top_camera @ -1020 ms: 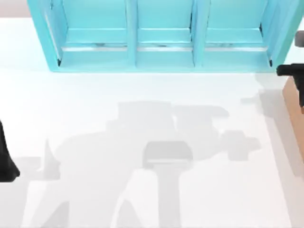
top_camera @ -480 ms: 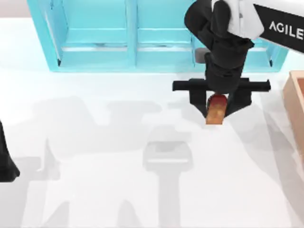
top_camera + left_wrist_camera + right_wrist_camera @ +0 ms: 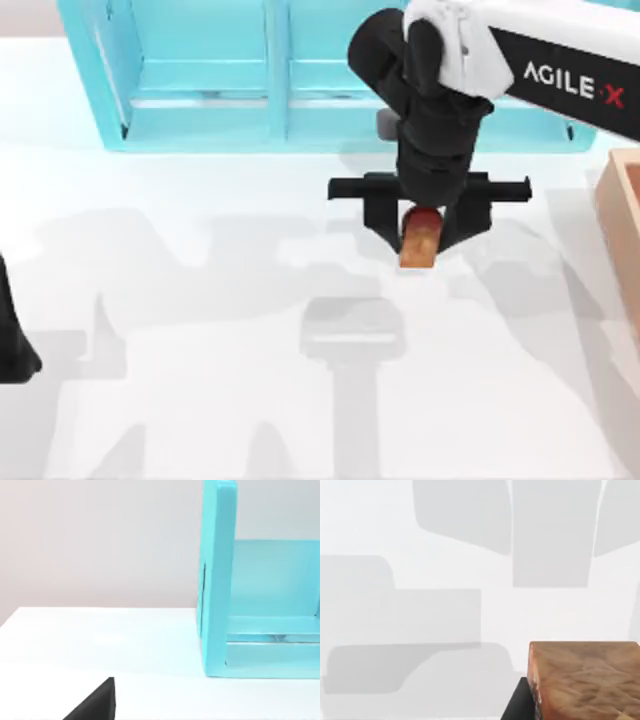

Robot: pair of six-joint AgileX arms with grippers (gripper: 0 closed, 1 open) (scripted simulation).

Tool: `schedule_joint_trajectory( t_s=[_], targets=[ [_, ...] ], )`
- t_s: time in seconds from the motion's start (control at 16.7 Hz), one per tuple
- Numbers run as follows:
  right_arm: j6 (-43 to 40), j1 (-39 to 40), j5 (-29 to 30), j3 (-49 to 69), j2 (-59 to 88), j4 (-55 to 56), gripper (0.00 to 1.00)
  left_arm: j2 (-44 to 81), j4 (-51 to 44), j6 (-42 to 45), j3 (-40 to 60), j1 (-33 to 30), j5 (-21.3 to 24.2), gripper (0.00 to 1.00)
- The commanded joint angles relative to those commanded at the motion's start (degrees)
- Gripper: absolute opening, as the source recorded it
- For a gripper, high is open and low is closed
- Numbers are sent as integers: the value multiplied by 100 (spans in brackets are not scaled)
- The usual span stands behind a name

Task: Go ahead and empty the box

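While the box (image 3: 622, 215) sits at the right edge of the table (image 3: 200, 400) in the top view, with just its tan wooden wall poking into the shot, I can't see what's inside it from here. Well to its left, out over the open white tabletop, my right gripper (image 3: 420, 243) is pointing down and clamped on a small carton (image 3: 420, 238), red at the upper end and going orange-brown toward the lower end. The black fingers sit on either side of it, so that's a firm grasp as far as I can see. In the right wrist view the carton (image 3: 582, 680) looks like a brownish, mottled block with a bit of black finger beside it and plain white table with grey shadows under it.

Right behind the gripper, along the far side of the table, is the big cyan cabinet (image 3: 340, 110) with its three open compartments. The arm reaches in from the upper right with the AgileX lettering showing.

My left arm (image 3: 12, 340) is parked at the left edge of the table. Its wrist view shows one end of the cabinet (image 3: 220, 580) and a black tip of its own claw (image 3: 97, 702), but I can't tell whether that one is released or clenched.
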Motion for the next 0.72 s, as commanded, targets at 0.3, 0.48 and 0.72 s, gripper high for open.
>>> schedule_joint_trajectory(
  t_s=[0.3, 0.48, 0.72],
  targets=[
    [1, 15, 12, -436, 157, 638, 0, 0, 0, 0, 0, 0, 0, 100],
    [5, 26, 16, -611, 239, 871, 0, 0, 0, 0, 0, 0, 0, 100],
    [5, 26, 16, -611, 239, 871, 8, 0, 0, 0, 0, 0, 0, 100]
  ],
)
